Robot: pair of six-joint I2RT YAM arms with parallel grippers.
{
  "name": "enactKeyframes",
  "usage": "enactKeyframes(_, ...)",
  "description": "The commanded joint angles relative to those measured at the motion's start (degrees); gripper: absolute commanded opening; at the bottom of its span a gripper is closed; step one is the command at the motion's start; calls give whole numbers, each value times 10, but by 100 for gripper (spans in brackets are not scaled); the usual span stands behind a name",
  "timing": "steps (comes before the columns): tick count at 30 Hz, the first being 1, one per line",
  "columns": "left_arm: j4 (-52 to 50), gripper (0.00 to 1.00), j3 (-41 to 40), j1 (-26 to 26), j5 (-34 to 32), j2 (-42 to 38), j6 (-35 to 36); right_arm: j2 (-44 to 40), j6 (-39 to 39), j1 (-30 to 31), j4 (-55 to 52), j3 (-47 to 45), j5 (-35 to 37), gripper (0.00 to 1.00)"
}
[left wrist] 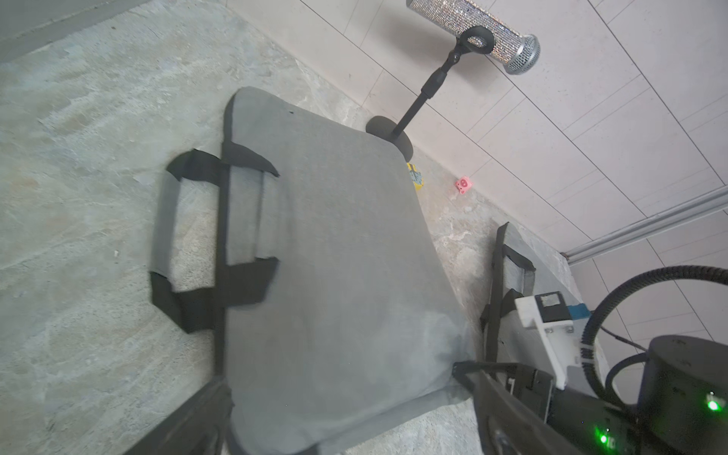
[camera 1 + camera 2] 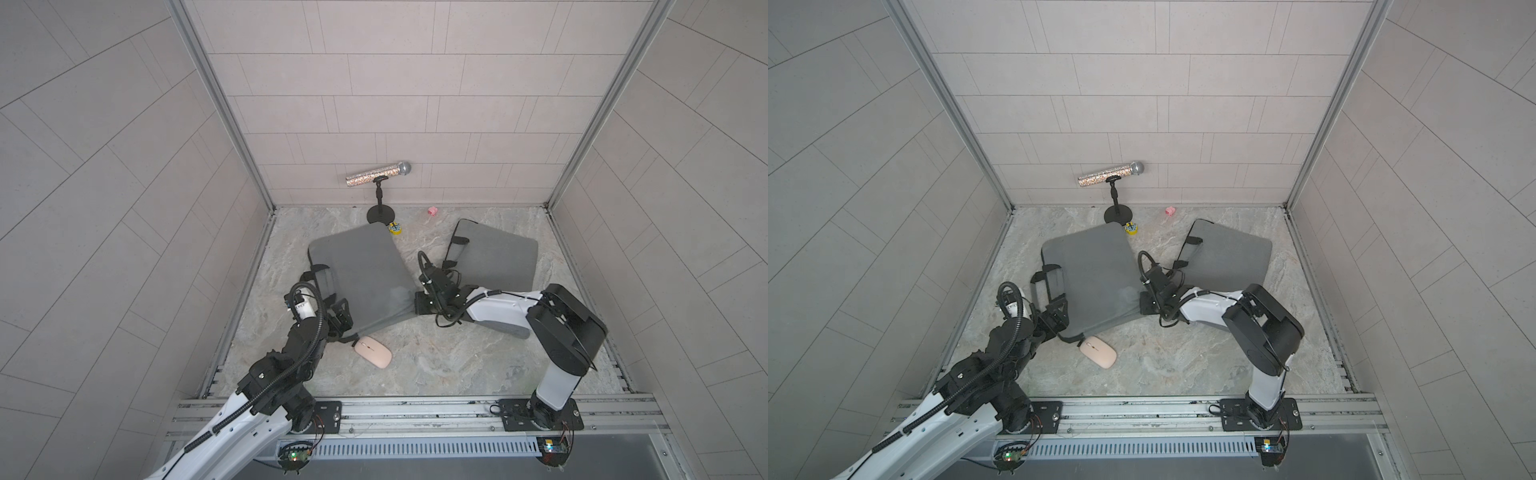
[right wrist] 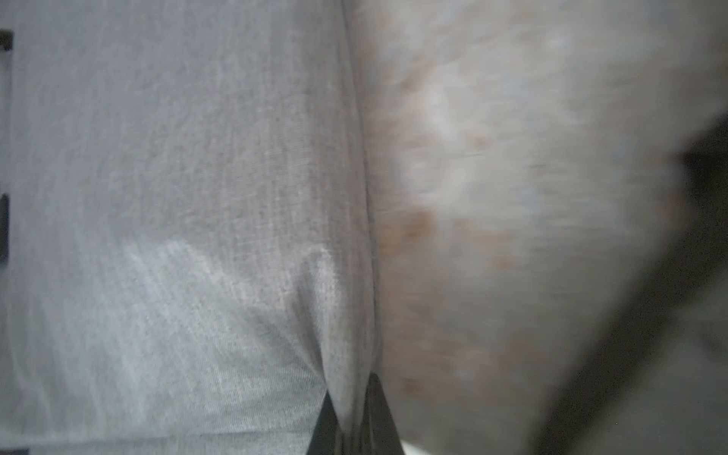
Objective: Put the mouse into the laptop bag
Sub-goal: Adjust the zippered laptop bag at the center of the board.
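Right tool (image 3: 350,417) is clenched on the bag (image 2: 357,270) at its four o'clock corner. Left tool (image 2: 344,319) is held released at seven o'clock. Mouse (image 2: 373,351) is noted on the surface (image 2: 436,365), six o'clock.

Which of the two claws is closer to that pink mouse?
Left. The left gripper hangs open beside the mouse, at the edge of the laptop bag; the right gripper pinches that bag's corner, farther off.

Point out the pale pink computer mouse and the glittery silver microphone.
The pale pink computer mouse (image 2: 373,352): in a top view, middle of its upper shell.
The glittery silver microphone (image 2: 363,177): in a top view, on its barrel.
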Motion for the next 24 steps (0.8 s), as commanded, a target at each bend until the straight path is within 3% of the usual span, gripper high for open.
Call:
enactKeyframes(1,21,100,10,4,34,14,-5,-33,-41,-42,-51,-5,49,6)
enactKeyframes(6,44,100,12,5,55,58,-2,-78,-67,-60,-102,10,71,45)
enactKeyframes(10,76,100,12,9,78,110,-1,-125,-63,-40,-107,-7,81,60)
enactKeyframes(14,98,96,16,38,108,183,-6,-164,-43,-6,-81,-43,80,61)
enactKeyframes(19,129,88,13,126,184,286,-5,-181,-7,71,-13,-93,91,63)
enactKeyframes(24,187,83,-8,225,253,350,13,-120,19,134,43,-85,80,49)
